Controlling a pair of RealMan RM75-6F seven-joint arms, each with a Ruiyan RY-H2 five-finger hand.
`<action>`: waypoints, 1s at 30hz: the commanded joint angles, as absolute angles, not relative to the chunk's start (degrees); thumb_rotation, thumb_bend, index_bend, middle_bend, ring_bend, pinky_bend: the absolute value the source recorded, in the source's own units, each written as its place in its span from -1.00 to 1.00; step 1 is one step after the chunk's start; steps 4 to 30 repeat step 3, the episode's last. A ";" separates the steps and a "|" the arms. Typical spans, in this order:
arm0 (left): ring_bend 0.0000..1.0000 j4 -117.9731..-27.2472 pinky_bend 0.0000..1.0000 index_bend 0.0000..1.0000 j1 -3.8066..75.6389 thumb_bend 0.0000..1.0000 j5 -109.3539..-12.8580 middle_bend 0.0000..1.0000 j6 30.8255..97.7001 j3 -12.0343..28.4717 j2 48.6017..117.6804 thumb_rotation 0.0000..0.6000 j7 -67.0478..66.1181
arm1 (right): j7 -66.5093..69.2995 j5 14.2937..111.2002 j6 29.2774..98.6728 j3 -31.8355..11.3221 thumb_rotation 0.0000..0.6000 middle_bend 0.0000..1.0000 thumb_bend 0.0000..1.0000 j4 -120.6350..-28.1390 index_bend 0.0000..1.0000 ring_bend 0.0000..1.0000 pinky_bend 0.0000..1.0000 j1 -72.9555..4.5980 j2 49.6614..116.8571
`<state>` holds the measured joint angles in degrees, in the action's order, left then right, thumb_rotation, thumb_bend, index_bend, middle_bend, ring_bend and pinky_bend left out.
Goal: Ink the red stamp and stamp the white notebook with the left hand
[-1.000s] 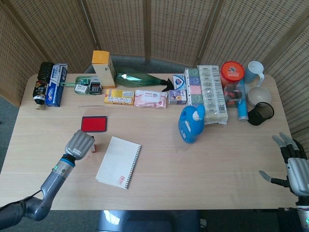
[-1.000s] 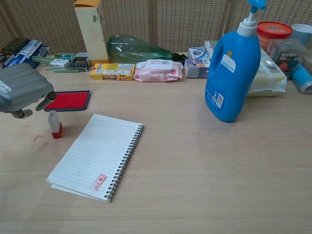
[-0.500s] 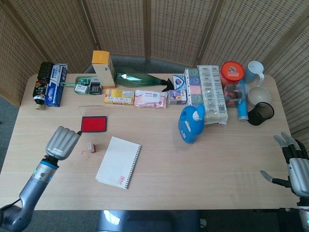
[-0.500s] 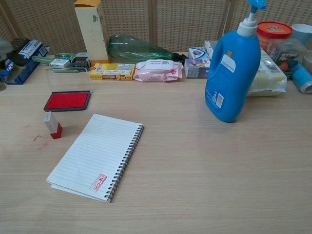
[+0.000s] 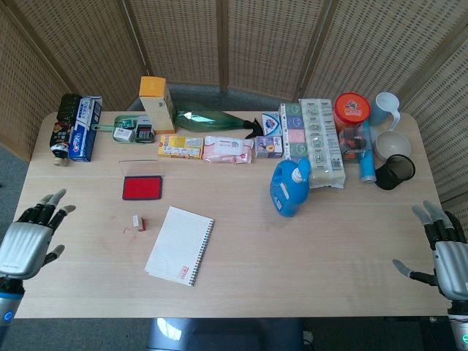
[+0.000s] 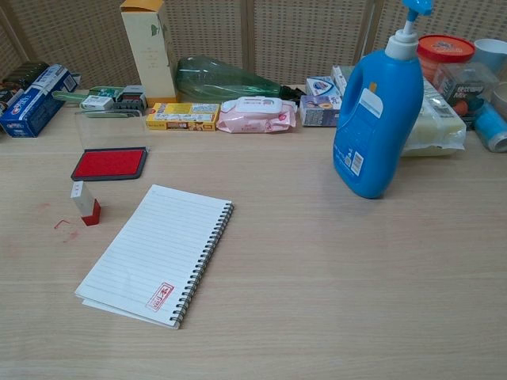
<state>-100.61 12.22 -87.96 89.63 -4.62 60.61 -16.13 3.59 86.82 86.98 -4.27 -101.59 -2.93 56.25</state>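
The red stamp (image 5: 137,223) (image 6: 86,203) stands upright on the table, left of the white notebook (image 5: 180,245) (image 6: 157,252). A red imprint shows near the notebook's lower corner. The open red ink pad (image 5: 142,187) (image 6: 110,163) lies just behind the stamp. My left hand (image 5: 27,234) hovers at the table's left edge, well away from the stamp, fingers spread and holding nothing. At the far right edge my right hand (image 5: 444,250) is open too. Neither hand shows in the chest view.
A blue detergent bottle (image 5: 290,187) (image 6: 379,107) stands right of centre. Along the back edge sit a yellow carton (image 5: 157,103), a green bottle (image 5: 212,121), tissue packs, boxes, cups (image 5: 387,117) and a red-lidded jar (image 5: 352,111). Red ink smudges (image 6: 62,225) mark the table by the stamp.
My left hand has drawn back from beside the stamp to the table's left edge, leaving the chest view, and its fingers have spread. The stamp stays standing. The right hand barely moved.
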 commanded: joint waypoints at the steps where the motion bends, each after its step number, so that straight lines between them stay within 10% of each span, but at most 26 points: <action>1: -0.80 -98.85 -0.50 -0.61 7.63 -1.00 -86.38 -0.95 92.09 -6.20 61.14 1.00 -8.92 | 2.99 87.12 87.67 -4.32 0.73 -1.00 -1.00 -101.61 -0.94 -1.00 -1.00 -2.67 56.43; 30: -0.81 -97.85 -0.52 -0.62 6.66 -1.00 -85.91 -0.96 92.09 -6.14 61.45 1.00 -6.20 | 2.79 87.11 87.89 -4.38 0.73 -1.00 -1.00 -101.66 -0.94 -1.00 -1.00 -2.58 56.45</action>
